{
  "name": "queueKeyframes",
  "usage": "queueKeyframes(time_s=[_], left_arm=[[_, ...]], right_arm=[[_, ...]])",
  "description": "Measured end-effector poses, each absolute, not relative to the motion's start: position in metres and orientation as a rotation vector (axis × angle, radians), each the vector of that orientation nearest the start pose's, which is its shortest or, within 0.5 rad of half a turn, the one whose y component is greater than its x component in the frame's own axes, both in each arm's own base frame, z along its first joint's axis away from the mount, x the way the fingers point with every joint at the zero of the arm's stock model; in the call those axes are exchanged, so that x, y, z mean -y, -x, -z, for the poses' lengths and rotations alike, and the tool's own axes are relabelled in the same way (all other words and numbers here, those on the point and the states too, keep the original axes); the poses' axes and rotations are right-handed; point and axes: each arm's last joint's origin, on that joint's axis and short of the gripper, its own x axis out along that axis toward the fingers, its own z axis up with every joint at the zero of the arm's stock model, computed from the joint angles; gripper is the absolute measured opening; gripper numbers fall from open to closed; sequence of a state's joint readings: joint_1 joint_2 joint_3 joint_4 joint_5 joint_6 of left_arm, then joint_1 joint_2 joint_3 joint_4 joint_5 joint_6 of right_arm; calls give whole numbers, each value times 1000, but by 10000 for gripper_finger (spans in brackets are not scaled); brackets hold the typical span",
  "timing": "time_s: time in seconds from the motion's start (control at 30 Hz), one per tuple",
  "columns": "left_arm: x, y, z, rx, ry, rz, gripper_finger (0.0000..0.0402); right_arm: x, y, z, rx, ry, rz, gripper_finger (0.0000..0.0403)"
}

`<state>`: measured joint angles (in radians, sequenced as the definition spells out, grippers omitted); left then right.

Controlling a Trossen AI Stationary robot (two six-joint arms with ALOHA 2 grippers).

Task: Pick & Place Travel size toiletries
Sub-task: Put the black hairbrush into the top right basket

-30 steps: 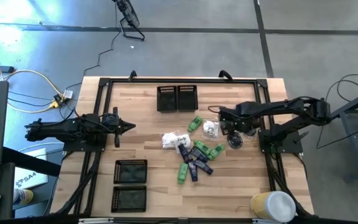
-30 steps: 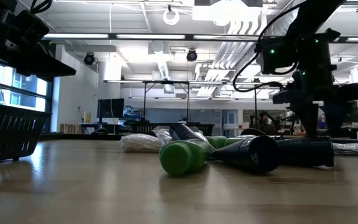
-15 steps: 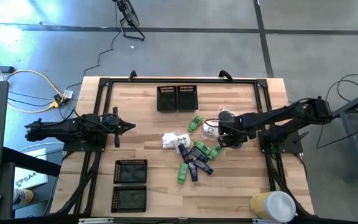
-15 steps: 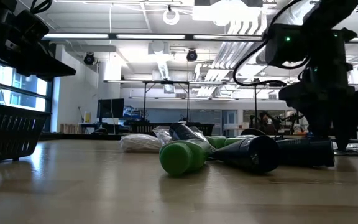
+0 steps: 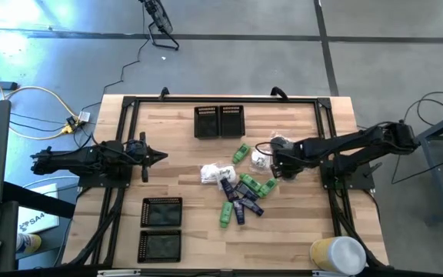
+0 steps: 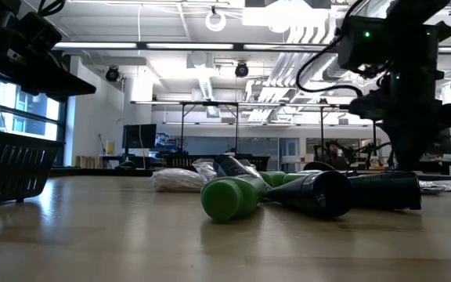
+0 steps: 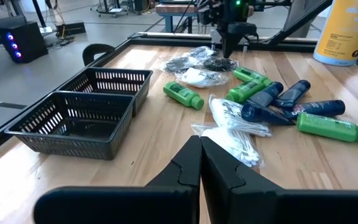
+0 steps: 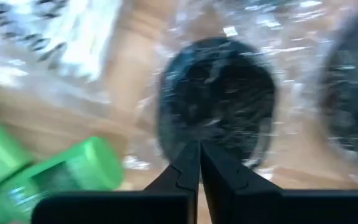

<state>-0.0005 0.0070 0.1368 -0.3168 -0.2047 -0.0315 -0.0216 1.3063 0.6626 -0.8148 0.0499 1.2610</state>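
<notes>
Under right pincer (image 8: 199, 163), pressed together: dark round piece (image 8: 219, 93) inside crinkly clear bag.

Blurred bagged dark piece (image 8: 219, 93) close-up

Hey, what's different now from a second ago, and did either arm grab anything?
The right gripper shifted a little, staying low over a clear bag with a dark round piece. Its fingers went from open to shut, pinched at the bag; a firm hold can't be confirmed. The left gripper stayed shut and parked at the left, and the green tubes and trays didn't move.
</notes>
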Motion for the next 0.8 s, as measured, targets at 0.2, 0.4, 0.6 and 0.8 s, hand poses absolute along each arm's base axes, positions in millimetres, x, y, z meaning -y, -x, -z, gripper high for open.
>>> queueKeyframes(time_s=[0.2,0.4,0.6,0.8], left_arm=[[-6,-86,-179,-183,12,-206,0],[-6,-86,-179,-184,12,-207,0],[-6,-86,-179,-183,12,-206,0],[-6,-86,-179,-183,12,-206,0]], right_arm=[[5,-198,-151,-1268,-971,991,4],[7,-214,-140,-1196,-950,957,3],[11,-228,-139,-1080,-984,901,3],[11,-220,-157,-996,-957,899,3]])
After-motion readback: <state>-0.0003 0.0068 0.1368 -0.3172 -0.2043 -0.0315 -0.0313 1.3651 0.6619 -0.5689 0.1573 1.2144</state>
